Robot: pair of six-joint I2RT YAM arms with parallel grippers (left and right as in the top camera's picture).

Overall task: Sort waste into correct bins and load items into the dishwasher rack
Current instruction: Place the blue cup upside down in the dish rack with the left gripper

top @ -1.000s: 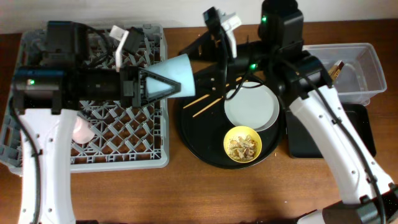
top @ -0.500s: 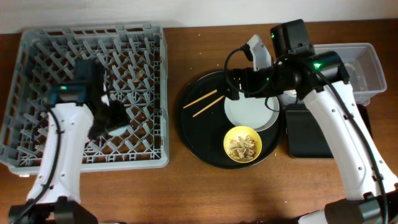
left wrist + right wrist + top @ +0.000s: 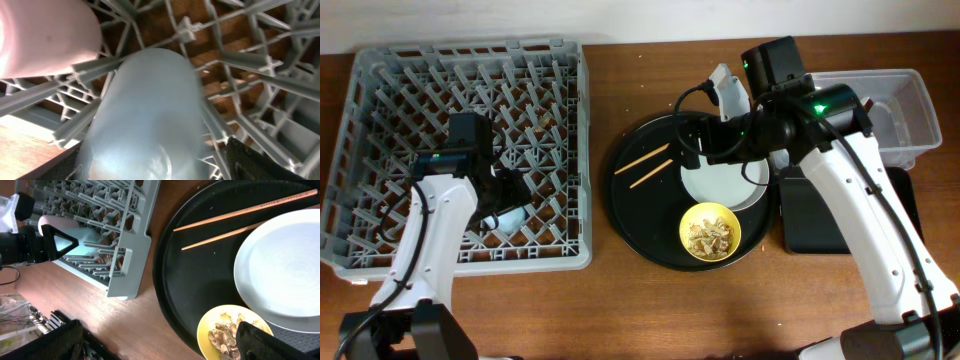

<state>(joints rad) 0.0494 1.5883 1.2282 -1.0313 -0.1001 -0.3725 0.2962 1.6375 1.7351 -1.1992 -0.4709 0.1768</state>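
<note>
Well, left jaws were letting go of the light-blue cup point(image 3: 145, 115) low inside the dishwasher rack point(image 3: 500, 258) at the left end of the tabletop point(image 3: 620, 320), just beside the pink cup point(image 3: 40, 35), right jaws hung open and empty; releasing it tilted could leave it wedged or knock the pink one.

We are counting one light-blue cup point(image 3: 150, 115) and one pink cup point(image 3: 40, 30) at our left gripper point(image 3: 508, 203). We are counting one rack point(image 3: 470, 45), two chopsticks point(image 3: 643, 158), one plate point(image 3: 715, 185), one bowl point(image 3: 683, 230), one clear tub point(image 3: 915, 110) and one black bin point(image 3: 805, 225).
</note>
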